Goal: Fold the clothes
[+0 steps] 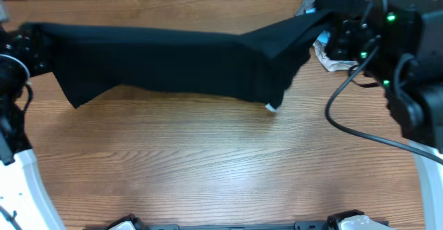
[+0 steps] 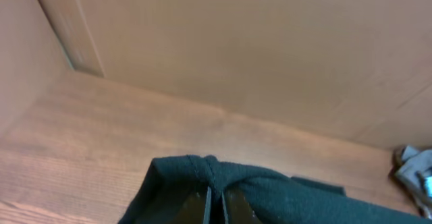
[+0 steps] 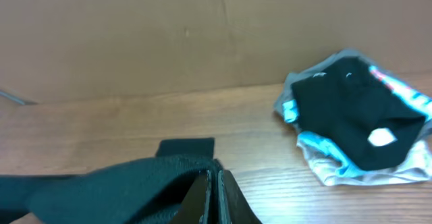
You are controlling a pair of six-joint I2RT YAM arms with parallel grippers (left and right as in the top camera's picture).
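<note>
A black garment (image 1: 173, 60) hangs stretched across the far half of the table, held up at both ends. My left gripper (image 1: 31, 36) is shut on its left end; in the left wrist view the fabric (image 2: 283, 190) bunches over the closed fingers (image 2: 216, 207). My right gripper (image 1: 325, 19) is shut on the right end; in the right wrist view the cloth (image 3: 115, 180) drapes left of the closed fingers (image 3: 216, 193). A small white tag (image 1: 271, 107) shows at the garment's lower right corner.
A pile of other clothes, black, blue and white (image 1: 329, 53), lies at the far right and shows in the right wrist view (image 3: 358, 123). A cardboard wall (image 3: 202, 35) backs the wooden table (image 1: 208, 167).
</note>
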